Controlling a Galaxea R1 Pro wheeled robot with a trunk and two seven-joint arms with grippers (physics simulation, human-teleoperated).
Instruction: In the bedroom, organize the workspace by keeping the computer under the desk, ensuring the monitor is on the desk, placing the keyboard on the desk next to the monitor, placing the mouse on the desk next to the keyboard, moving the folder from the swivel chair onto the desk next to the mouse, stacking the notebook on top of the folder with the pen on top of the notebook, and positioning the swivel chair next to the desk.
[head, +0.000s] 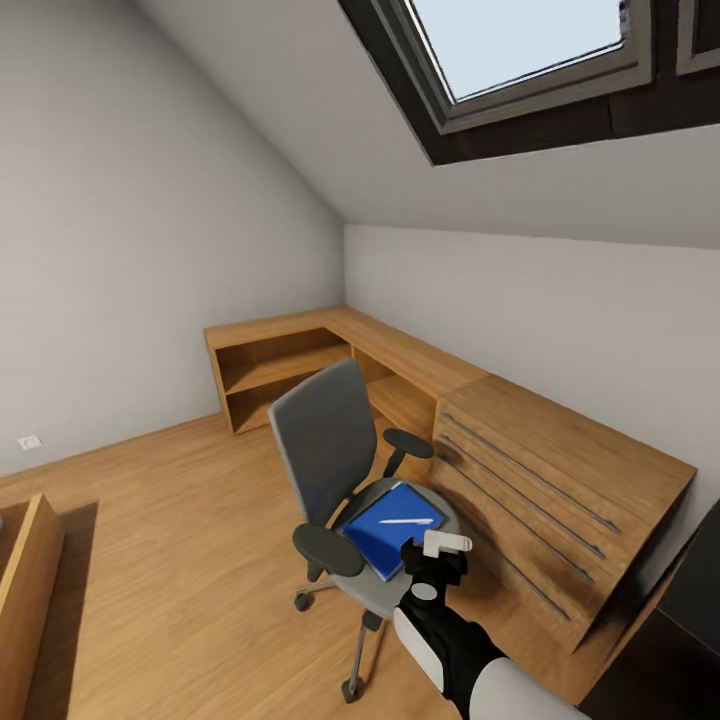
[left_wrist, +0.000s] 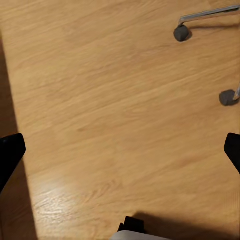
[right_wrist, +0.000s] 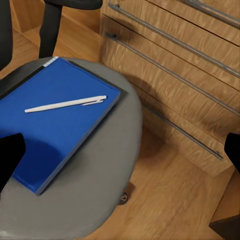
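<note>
**Mia:** Where is the blue folder (head: 388, 527) right now?

**Sam:** It lies flat on the seat of the swivel chair (head: 340, 470). The white pen (right_wrist: 65, 104) lies on top of it. So the folder is not on the desk yet.

**Mia:** Is the robot holding anything?

**Sam:** No. The right gripper (head: 440, 552) hangs just over the front edge of the seat, near the folder's corner. Its two fingers are spread wide apart with nothing between them. The left gripper (left_wrist: 120, 150) is spread wide too, and it points down at the bare wood floor (left_wrist: 110, 100) beside the chair's wheels.

**Mia:** Is the chair beside the desk?

**Sam:** It stands next to a light wooden drawer unit (head: 560, 480). A dark edge at the picture's corner may be the desk, but I cannot tell.

**Mia:** So how much is done?

**Sam:** I think almost all of it is left. Folder, pen and chair still need moving. The computer, monitor, keyboard, mouse and notebook I cannot check from here.
</note>
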